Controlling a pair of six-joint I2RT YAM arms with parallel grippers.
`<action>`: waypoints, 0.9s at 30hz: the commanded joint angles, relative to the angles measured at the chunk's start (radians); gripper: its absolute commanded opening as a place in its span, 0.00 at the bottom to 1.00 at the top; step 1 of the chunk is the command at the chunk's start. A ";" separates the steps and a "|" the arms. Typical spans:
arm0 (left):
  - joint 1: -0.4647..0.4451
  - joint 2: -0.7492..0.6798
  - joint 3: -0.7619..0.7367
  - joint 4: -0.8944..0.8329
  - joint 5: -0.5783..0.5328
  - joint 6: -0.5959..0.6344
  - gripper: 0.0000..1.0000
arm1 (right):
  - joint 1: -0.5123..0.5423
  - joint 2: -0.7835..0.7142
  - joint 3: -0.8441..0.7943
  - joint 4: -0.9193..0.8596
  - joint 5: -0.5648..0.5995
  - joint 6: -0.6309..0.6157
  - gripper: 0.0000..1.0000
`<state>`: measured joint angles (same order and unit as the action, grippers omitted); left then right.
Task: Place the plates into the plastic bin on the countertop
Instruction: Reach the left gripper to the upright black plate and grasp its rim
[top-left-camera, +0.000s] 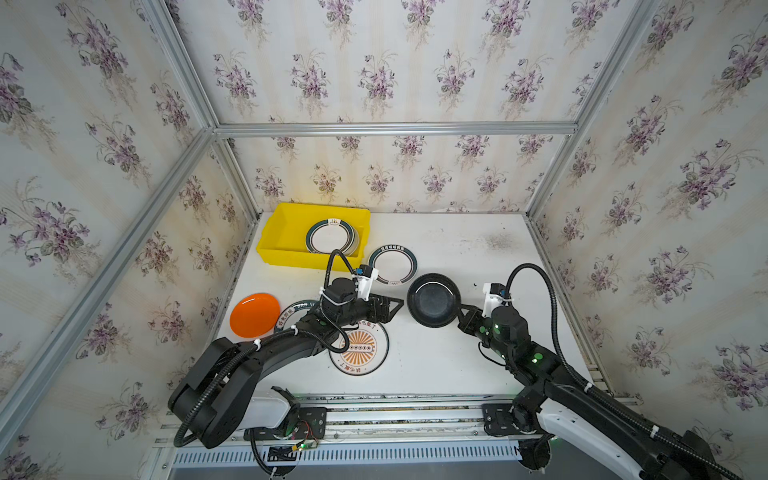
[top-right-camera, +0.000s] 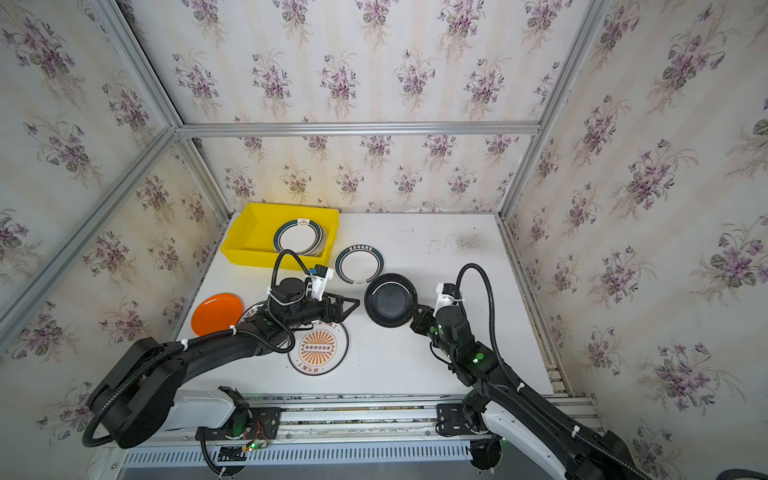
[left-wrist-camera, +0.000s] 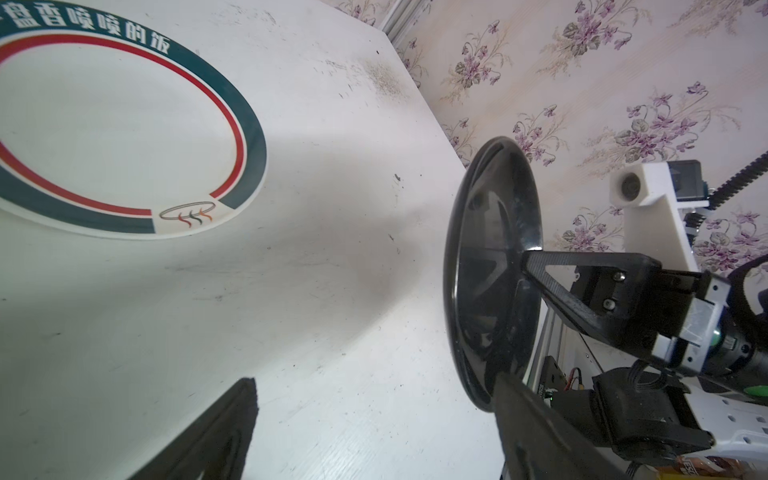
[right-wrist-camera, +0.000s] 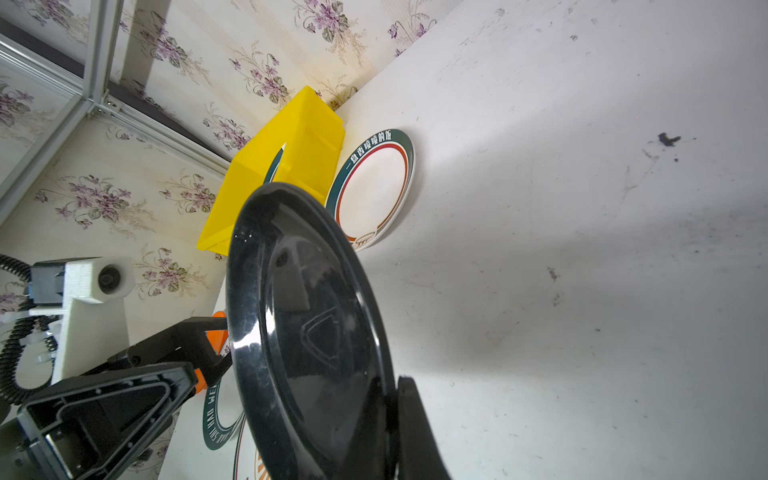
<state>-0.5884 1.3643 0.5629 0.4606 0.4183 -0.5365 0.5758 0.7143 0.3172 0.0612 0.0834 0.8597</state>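
Finds the countertop (top-left-camera: 478, 257) closed in by aluminium rails (top-left-camera: 395, 415), with papered walls (top-left-camera: 395, 178) rising straight from the far and side edges. Notes bare white surface, scuffed and speckled, across the right half and far right corner: ample room there. Notes crowding on the left half.

Locates the plastic bin (top-left-camera: 270, 245) in the far left corner, tight to the wall: bright yellow, rectangular, shallow, lipped. Counts one green-rimmed plate (top-left-camera: 332, 237) inside it, at its right end; cannot tell whether others lie beneath.

Records the right gripper (top-left-camera: 460, 309) clamped on the near rim of the black plate (top-left-camera: 433, 300), which is glossy, shallow-welled and held tilted clear of the surface near the middle. Records the left gripper (top-left-camera: 395, 309) with jaws apart, gripping nothing, tips just beside the black plate's opposite rim; cannot tell contact.

Locates the red-ringed plate (top-left-camera: 392, 266) flat on the countertop, just beside the bin's near right corner. Locates the orange plate (top-left-camera: 254, 315), smooth and plain, near the left edge. Locates the sunburst plate (top-left-camera: 361, 353) toward the front, partly covered by the left arm (top-left-camera: 270, 357). Makes out a lettered plate (top-left-camera: 293, 313) between those two, mostly hidden under the same arm; cannot read the lettering.
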 joint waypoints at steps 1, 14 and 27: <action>-0.016 0.014 0.024 0.029 0.024 -0.002 0.89 | 0.000 -0.010 -0.003 0.035 -0.008 0.014 0.00; -0.083 0.134 0.125 0.036 0.067 -0.017 0.57 | -0.001 -0.012 -0.012 0.053 -0.039 0.025 0.00; -0.096 0.198 0.180 0.036 0.106 -0.037 0.20 | -0.002 -0.003 -0.015 0.067 -0.056 0.025 0.00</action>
<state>-0.6815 1.5578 0.7319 0.4622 0.4988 -0.5659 0.5739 0.7078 0.2989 0.0734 0.0387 0.8761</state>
